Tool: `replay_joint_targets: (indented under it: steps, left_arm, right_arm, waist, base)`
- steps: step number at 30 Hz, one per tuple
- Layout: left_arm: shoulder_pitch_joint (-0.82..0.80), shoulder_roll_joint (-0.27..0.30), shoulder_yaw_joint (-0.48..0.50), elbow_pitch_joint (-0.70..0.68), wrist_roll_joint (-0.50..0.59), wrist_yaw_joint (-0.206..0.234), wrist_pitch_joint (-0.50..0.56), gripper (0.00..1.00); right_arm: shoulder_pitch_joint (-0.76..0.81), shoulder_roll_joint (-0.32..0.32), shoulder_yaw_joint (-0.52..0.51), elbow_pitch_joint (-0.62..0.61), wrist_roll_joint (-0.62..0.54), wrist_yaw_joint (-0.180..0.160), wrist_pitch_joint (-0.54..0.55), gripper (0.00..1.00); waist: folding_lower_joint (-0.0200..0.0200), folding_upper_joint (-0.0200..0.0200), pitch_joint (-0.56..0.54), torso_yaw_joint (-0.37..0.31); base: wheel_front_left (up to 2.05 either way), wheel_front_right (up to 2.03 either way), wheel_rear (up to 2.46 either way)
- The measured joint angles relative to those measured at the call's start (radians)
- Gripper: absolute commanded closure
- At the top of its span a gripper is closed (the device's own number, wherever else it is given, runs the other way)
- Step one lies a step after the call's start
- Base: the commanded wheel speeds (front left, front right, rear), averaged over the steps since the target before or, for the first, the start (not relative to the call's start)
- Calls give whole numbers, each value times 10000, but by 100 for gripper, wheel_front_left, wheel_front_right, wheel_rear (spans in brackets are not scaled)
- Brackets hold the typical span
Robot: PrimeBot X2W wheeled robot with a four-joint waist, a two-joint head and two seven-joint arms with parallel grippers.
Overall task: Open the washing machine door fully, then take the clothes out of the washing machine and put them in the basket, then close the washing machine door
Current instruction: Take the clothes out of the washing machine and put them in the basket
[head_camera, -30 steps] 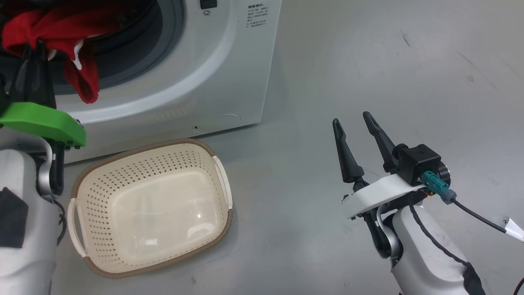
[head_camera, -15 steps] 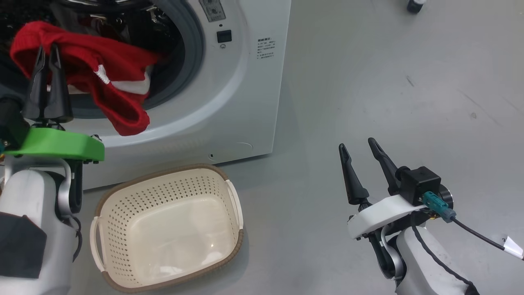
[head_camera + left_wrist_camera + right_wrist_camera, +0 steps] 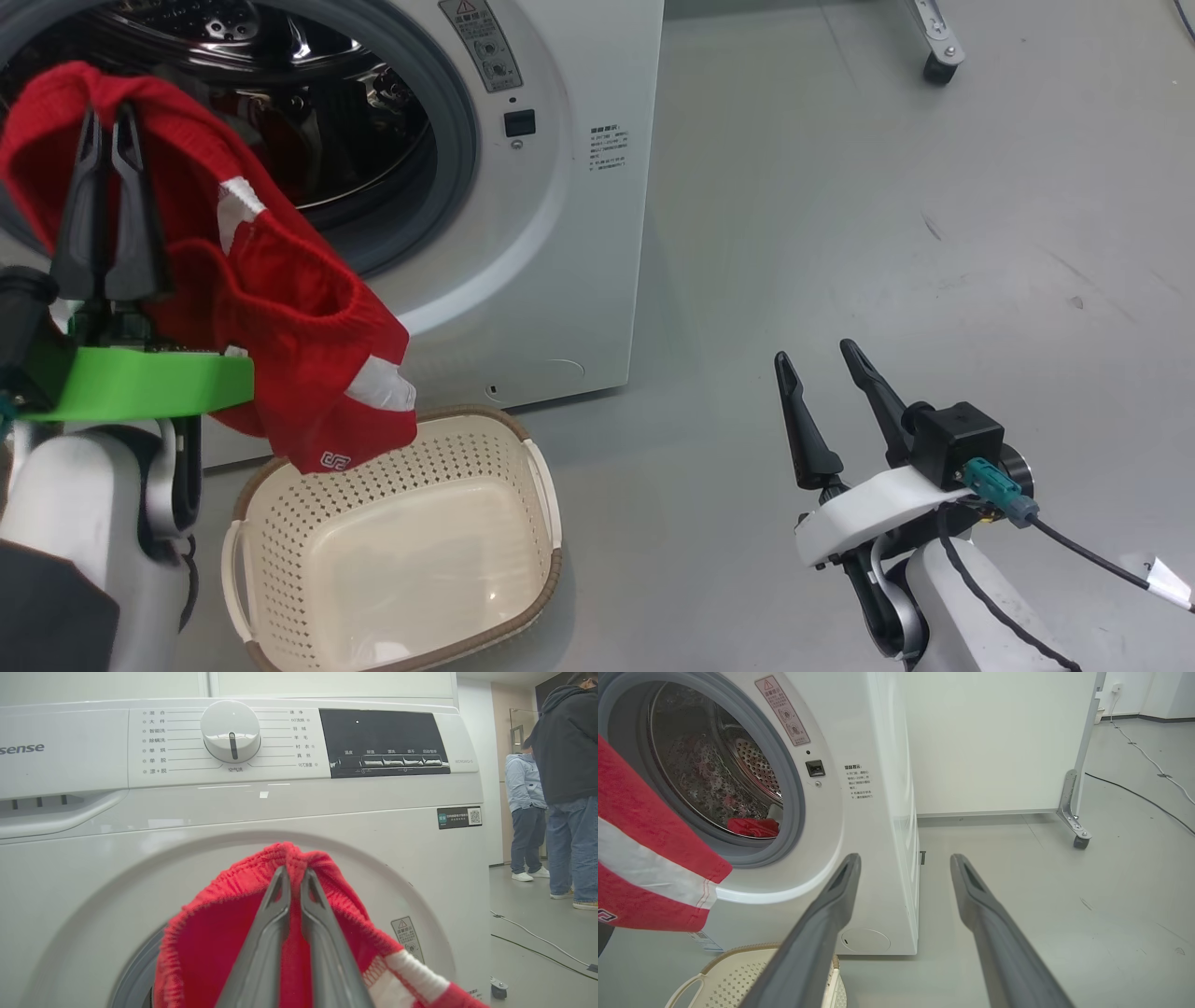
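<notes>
Your left tool is pressed together on a narrow fold of the bright red knitted garment with white bands. The rest of the cloth hangs in front of the big white front-loading washing machine. Its lowest hem is just above the far left corner of the cream perforated plastic basket with the brown rim, which stands on the grey floor near the washer's foot. Your right tool is spread wide, carries nothing and sits well apart from the basket.

The pinch looks thin, so a quick swing could pull the fabric free onto the floor. If you let go here, the cloth lands at that corner and may drape over the rim or slide down between basket and washer, so bring it over the basket's middle first. A low pass could snag the hem on the rim and drag the basket.

Something red lies low in the drum. I cannot tell whether it is another piece, so check before you shut the machine.
</notes>
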Motion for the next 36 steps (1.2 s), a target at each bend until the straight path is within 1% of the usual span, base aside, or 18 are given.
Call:
replay_joint_targets:
  steps: [3, 7, 12, 14, 18, 26, 36]
  left_arm:
    - [426, -82, -17, -201, 8, 35, 63, 100]
    - [1234, -211, -127, -169, 0, 69, 408, 100]
    - [2546, -562, -148, 182, -176, 157, 811, 100]
    - [2890, -802, -213, 336, -290, 159, 874, 100]
    - [3422, -832, -286, 704, -320, 165, 1041, 100]
    - [3657, -1051, -318, 1636, -451, 186, 1055, 100]
    - [3381, -1051, -232, 3164, -727, 180, 1162, 100]
  right_arm:
    - [2, 0, -12, -21, -2, 0, -2, 0]
    - [9, 0, -19, -38, -59, 12, -2, 0]
    - [13, 4, 73, -98, -61, 86, -2, 0]
    - [16, 0, 25, -132, -61, 86, 0, 0]
    - [20, -2, 56, -203, -59, 84, -2, 0]
    - [-4, -2, 81, -389, -58, 84, -2, 0]
    - [-227, -6, 146, -734, 35, 73, -2, 0]
  waist:
    - [0, 0, -35, -11]
    - [0, 1, -56, -34]
    - [0, 1, -48, -160]
    - [0, 0, -26, -195]
    - [0, 0, 58, -252]
    - [0, 0, 426, -370]
    - [0, 0, 1178, -546]
  base:
    - [0, 0, 0]
    - [0, 0, 0]
    - [0, 0, 0]
    - [0, 0, 0]
    - [0, 0, 0]
    - [0, 0, 0]
    - [0, 0, 0]
